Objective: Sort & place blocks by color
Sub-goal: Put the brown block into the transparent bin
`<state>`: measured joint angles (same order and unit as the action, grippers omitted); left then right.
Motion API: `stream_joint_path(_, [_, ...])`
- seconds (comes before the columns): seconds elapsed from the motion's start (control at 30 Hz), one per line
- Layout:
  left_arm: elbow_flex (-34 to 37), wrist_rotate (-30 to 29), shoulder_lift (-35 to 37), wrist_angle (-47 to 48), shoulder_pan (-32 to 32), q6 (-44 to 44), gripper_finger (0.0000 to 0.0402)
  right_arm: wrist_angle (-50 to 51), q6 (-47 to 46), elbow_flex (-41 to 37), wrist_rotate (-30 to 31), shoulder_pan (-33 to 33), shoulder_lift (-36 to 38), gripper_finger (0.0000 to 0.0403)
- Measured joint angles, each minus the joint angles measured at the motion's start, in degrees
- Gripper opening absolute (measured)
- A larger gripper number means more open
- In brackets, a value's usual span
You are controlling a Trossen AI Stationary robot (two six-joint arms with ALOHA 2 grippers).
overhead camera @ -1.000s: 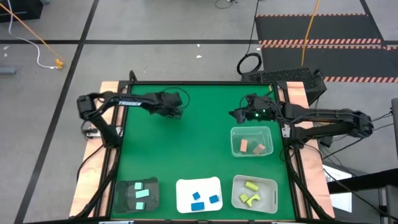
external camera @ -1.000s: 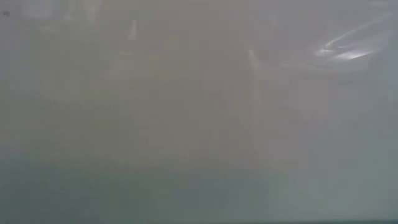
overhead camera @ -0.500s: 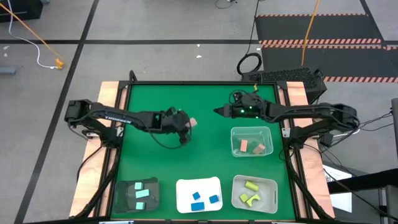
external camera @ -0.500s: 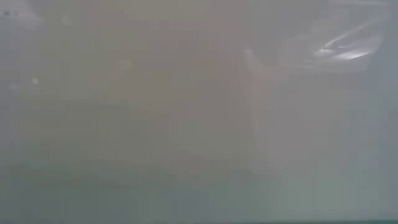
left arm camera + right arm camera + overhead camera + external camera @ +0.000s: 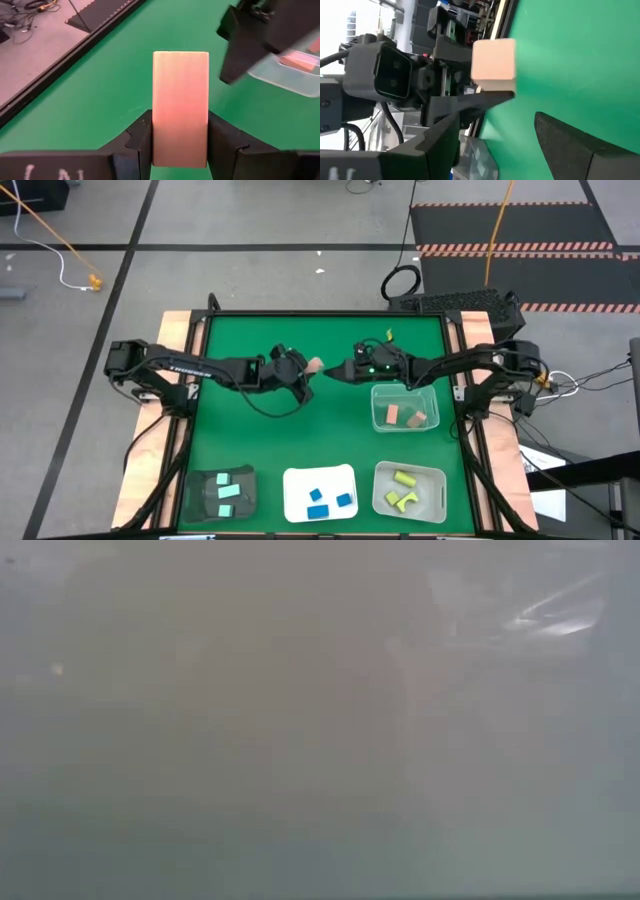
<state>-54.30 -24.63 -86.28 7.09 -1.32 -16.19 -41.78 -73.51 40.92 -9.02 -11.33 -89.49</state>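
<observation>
Counted in the high view: three pale mint blocks in the dark tray at the lower left, three blue blocks on the white tray at the bottom centre, and yellow blocks — three as far as can be told — in the clear bin at the lower right. Two tan blocks lie in a second clear bin just above that one. One more tan block is off the green table, near the middle of the frame.

That tan bar is clamped in the left gripper; the left wrist view shows it standing upright between the two dark fingers, pressed on both sides. The left arm reaches in from the left edge, stretched horizontally toward the centre.

The right arm stretches in from the right edge, mirroring it, and the right gripper sits just beside the held block, tip to tip with the left one. In the right wrist view its fingers are spread apart with nothing between them, the tan bar ahead of them.

The low view is fogged — nothing can be made out there.
</observation>
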Motion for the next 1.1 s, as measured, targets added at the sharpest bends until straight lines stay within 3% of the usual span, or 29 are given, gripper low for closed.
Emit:
stream_joint_path(0.33, [0.00,3.18,0.00,-1.81,-0.53,2.32,0.0132,4.54,4.34,8.36,0.04,0.45,-4.64,0.0247])
stream_joint_path(0.57, [0.00,3.95,-0.02,-2.06,-0.27,2.62,0.0132,8.30,5.77,10.06,1.51,0.05,-4.53,0.0241])
stream_joint_path(0.67, [0.00,3.86,0.00,-2.45,-0.27,2.51,0.0132,8.37,5.72,10.06,1.51,0.01,-4.53,0.0215])
stream_joint_path(0.87, [0.00,3.40,-0.07,-2.78,-0.24,3.26,0.0132,10.46,5.49,10.08,1.55,0.01,-4.51,0.0115])
stream_joint_path(1.0, [0.00,3.40,-0.13,-3.02,-0.24,2.97,0.0138,10.56,5.34,10.08,1.52,0.01,-4.51,0.0115])
stream_joint_path(1.1, [-0.03,3.55,-0.04,-4.56,-0.06,1.04,0.0193,11.12,7.60,10.02,0.97,-0.11,-4.49,0.0115])
